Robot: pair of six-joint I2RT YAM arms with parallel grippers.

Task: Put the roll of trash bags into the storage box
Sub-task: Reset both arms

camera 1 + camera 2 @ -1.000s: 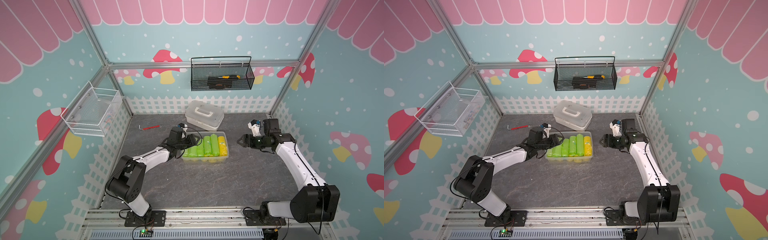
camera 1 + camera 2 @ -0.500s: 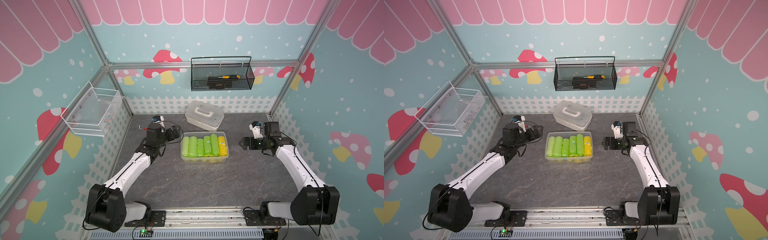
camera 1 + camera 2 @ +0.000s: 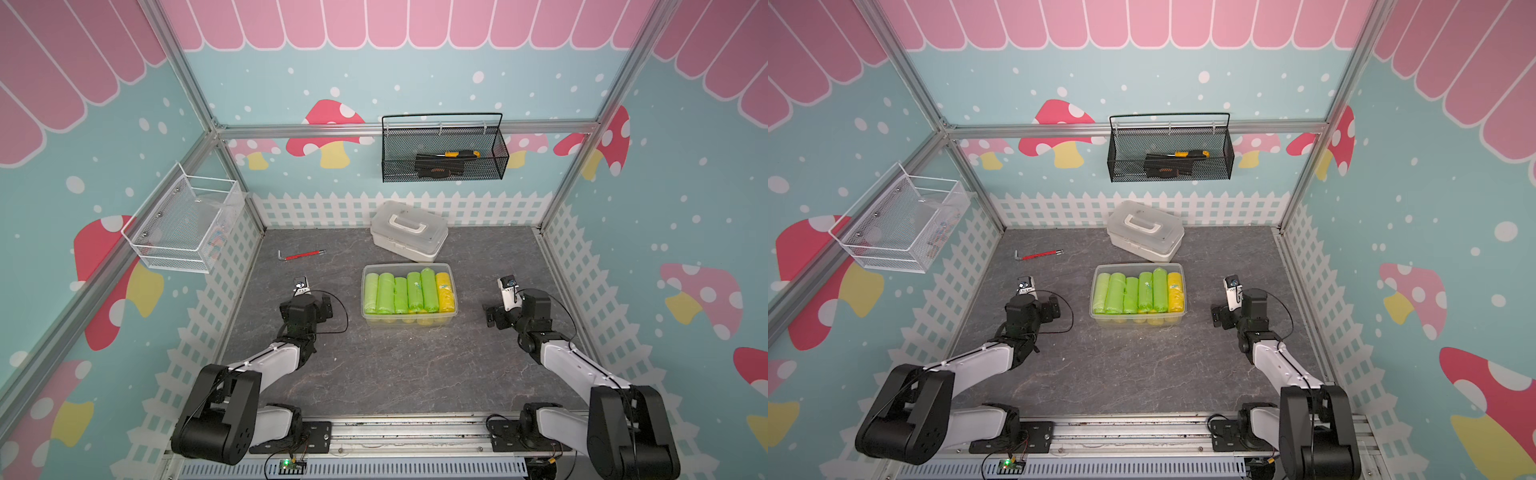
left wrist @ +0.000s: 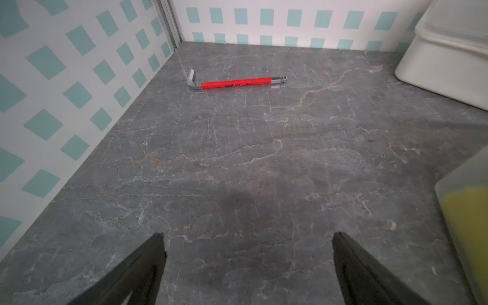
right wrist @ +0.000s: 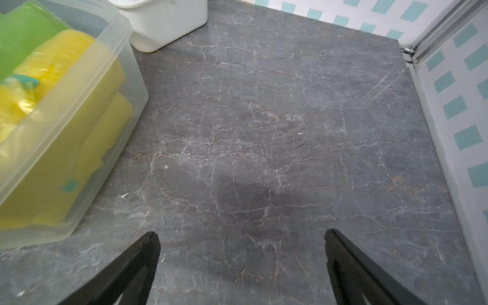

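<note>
Left gripper [image 4: 247, 235]: jaws are spread wide with nothing held; only the bare grey marbled tabletop [image 4: 237, 163] is seen through the gap. Right gripper [image 5: 240, 232]: likewise fully parted and empty. One is held on either side of the clear rectangular plastic storage box [image 3: 409, 323], with open floor left between each and the box wall.

The box is stood mid-table. Its far edge is set close to the opaque white lidded case with a handle [image 3: 409, 232]; whether they touch cannot be told. Five lime-green rolls of trash bags [image 3: 394, 293] are laid side by side inside the box, with one yellow roll [image 3: 444, 293] against the wall on the right arm's side. A lower layer is seen through the walls but cannot be counted.

A red-sleeved L-shaped hex key [image 4: 235, 83] is laid flat near the left fence wall, well apart from the left gripper. Free tabletop is noted between the box and the arm bases.

In the wrist views only the fingertips [image 4: 137, 272] are in frame, and box and case are cut off at the edges. The contents of the black wire-mesh wall basket [image 3: 444, 149] are half masked — an orange-and-black handle is made out.
</note>
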